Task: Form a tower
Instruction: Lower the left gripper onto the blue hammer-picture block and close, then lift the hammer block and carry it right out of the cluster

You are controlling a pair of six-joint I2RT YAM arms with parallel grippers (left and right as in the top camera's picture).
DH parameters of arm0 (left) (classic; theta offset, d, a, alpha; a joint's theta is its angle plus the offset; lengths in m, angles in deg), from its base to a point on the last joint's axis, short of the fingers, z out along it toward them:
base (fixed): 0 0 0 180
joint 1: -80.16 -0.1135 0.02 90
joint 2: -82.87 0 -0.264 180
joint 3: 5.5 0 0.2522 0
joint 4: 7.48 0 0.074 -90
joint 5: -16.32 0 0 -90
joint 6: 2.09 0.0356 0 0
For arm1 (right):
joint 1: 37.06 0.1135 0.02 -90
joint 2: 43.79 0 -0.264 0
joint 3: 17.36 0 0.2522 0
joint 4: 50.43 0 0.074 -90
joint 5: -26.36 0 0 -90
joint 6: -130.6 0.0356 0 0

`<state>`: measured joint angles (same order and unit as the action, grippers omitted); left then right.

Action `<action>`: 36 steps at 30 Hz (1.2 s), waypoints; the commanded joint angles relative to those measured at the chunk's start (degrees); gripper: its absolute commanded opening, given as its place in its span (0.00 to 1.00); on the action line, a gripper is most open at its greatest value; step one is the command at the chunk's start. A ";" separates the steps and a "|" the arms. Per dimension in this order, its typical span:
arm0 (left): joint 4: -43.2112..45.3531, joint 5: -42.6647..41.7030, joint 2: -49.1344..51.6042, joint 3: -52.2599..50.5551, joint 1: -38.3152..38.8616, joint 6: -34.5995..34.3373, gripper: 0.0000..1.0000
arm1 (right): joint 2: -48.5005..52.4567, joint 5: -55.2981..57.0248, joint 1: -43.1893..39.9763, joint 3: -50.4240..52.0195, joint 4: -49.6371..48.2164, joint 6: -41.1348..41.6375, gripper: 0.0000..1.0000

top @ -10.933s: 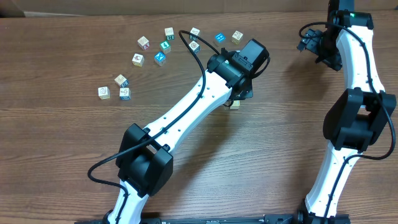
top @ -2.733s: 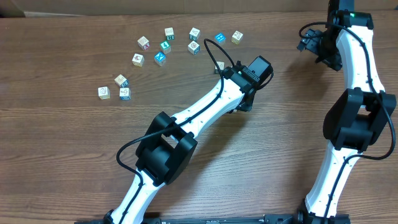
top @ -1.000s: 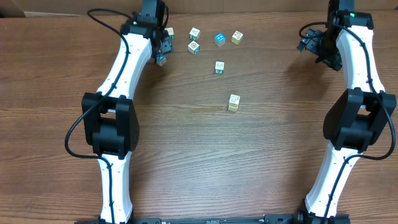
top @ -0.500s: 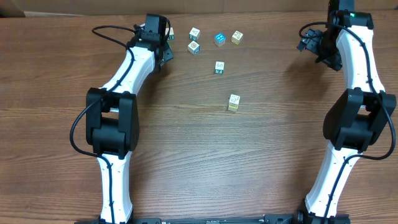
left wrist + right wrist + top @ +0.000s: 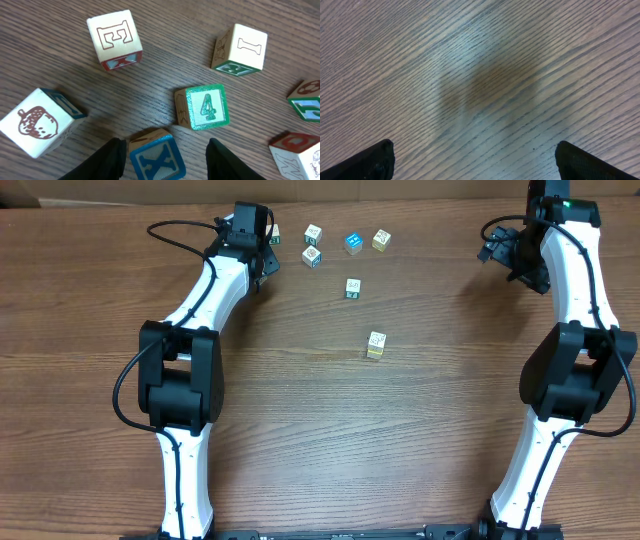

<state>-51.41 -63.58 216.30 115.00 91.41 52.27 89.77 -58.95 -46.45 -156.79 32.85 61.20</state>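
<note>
Now the half-closed left gripper point(image 5: 168, 157) straddles the blue X cube point(image 5: 156, 161), not yet clamping it. Centre the jaws before squeezing. The right gripper point(image 5: 475, 160) gapes empty.

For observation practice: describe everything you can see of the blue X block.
The blue X block is a small wooden cube: blue top face with a darker X, plain light-wood sides. It sits flat on the wooden table, partly cut off by the frame. The left gripper straddles it with a gap on one side; no other block touches it.
</note>
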 commanded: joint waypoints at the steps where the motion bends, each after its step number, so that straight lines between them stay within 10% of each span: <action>1: 0.31 0.39 3.10 -0.63 0.02 -0.39 0.46 | -1.05 0.20 -0.33 -0.68 -0.24 0.20 1.00; 17: -5.84 -0.31 3.19 -0.57 0.04 3.56 0.21 | -1.05 0.20 -0.33 -0.68 -0.24 0.20 1.00; 28: -16.85 -32.09 2.75 -0.46 0.04 11.45 0.27 | -1.05 0.20 -0.33 -0.68 -0.24 0.20 1.00; 36: -29.35 -33.57 1.64 -0.44 0.74 12.74 0.14 | -1.05 0.20 -0.33 -0.68 -0.24 0.20 1.00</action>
<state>-77.88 -94.72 217.35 116.14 91.12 63.07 89.77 -58.93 -46.45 -156.79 32.85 61.22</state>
